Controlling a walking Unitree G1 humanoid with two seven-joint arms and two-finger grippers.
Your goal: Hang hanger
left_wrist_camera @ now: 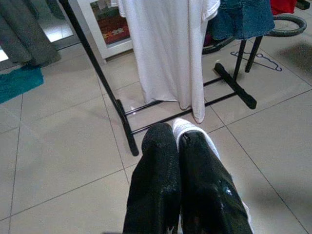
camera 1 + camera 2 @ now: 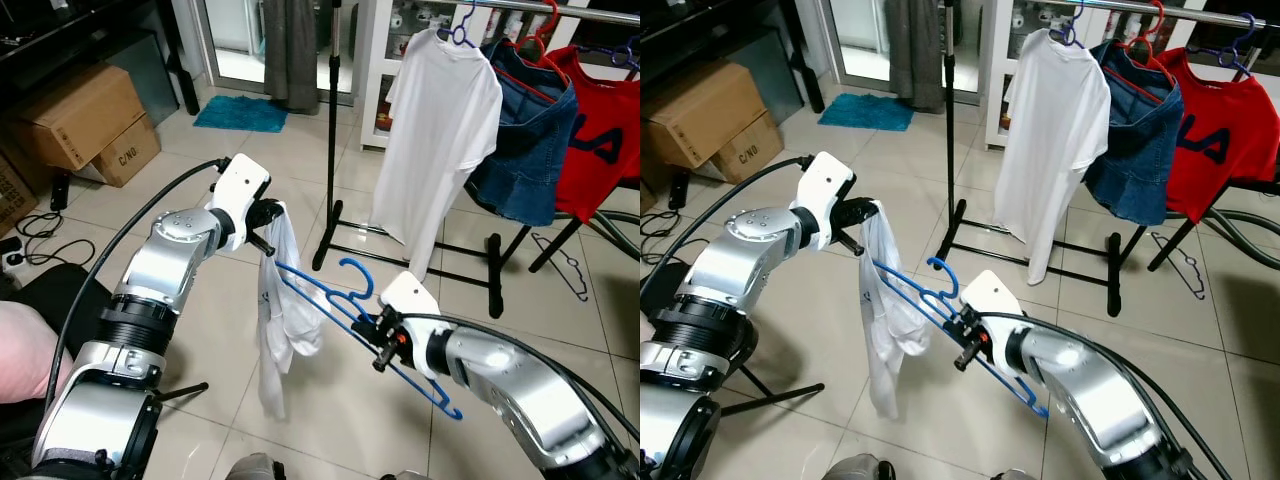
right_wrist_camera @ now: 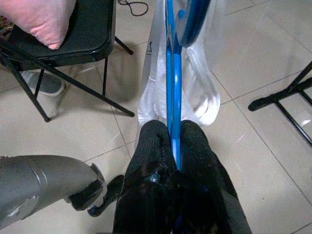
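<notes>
My right gripper (image 2: 381, 350) is shut on a blue plastic hanger (image 2: 330, 296), held slantwise above the tiled floor. The hanger's far end is pushed inside a white garment (image 2: 283, 320) that hangs limp. My left gripper (image 2: 270, 232) is shut on the top edge of that garment, holding it up. In the right wrist view the blue hanger (image 3: 173, 87) runs out between the black fingers (image 3: 194, 146) into the white garment (image 3: 195, 83). In the left wrist view a strip of white garment (image 1: 187, 128) sits pinched between the fingers (image 1: 158, 161).
A black clothes rack (image 2: 334, 130) stands ahead with a white T-shirt (image 2: 435, 130), a denim piece (image 2: 530, 140) and a red shirt (image 2: 600, 130) on hangers. Cardboard boxes (image 2: 85, 125) sit at the left. A folding chair (image 3: 73, 44) and a person's leg are near my left side.
</notes>
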